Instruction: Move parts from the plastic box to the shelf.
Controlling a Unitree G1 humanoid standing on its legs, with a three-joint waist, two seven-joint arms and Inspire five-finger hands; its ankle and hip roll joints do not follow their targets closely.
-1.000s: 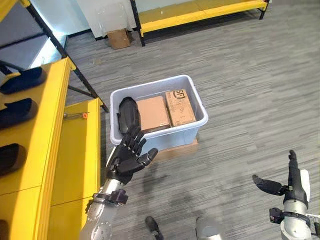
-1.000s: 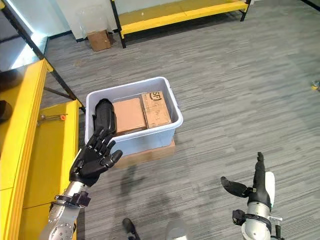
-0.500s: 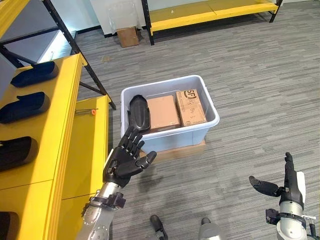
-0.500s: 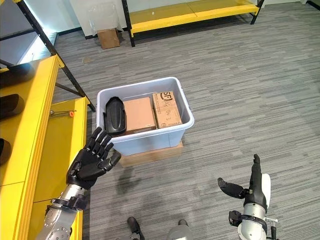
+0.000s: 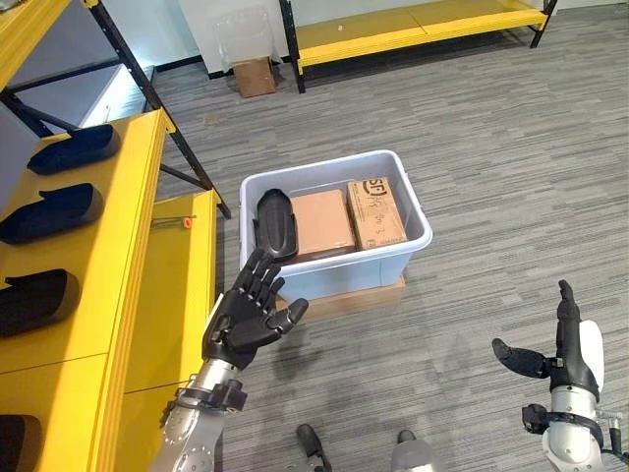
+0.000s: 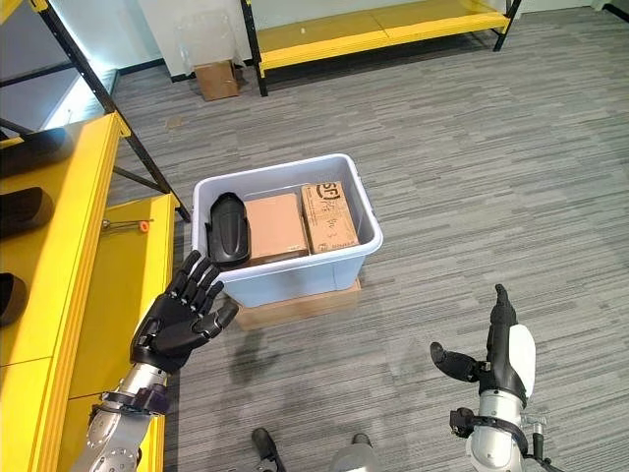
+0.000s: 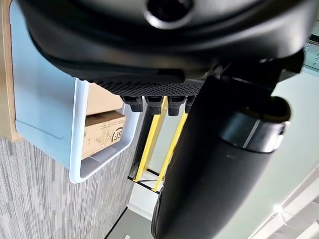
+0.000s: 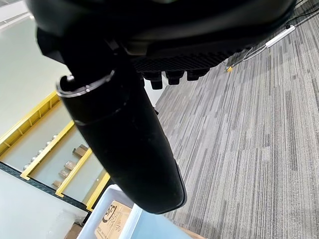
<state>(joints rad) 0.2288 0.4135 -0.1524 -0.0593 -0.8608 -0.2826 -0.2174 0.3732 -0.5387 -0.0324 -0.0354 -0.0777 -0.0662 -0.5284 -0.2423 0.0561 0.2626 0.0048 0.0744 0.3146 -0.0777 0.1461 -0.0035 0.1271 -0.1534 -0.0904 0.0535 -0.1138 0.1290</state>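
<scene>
A pale blue plastic box (image 5: 397, 264) stands on the grey floor, resting on a flat piece of cardboard. Inside it lie a black curved part (image 5: 276, 222) at its left end and two brown cartons (image 5: 324, 221) beside it. My left hand (image 5: 246, 313) hovers open, fingers spread, just short of the box's near left corner and holds nothing. My right hand (image 5: 566, 345) is raised open low at the right, well away from the box, also holding nothing. The yellow shelf (image 5: 93, 270) runs along the left with several black parts (image 5: 51, 210) lying on it.
A lower yellow shelf board (image 5: 177, 295) lies between the shelf and the box. Another yellow rack (image 5: 413, 24) runs along the far wall, with a small cardboard box (image 5: 255, 75) on the floor beside it. Open grey floor stretches right of the plastic box.
The camera has shifted, moving the whole scene a little to the right. My right hand has shifted slightly. My left hand stays open near the box.
</scene>
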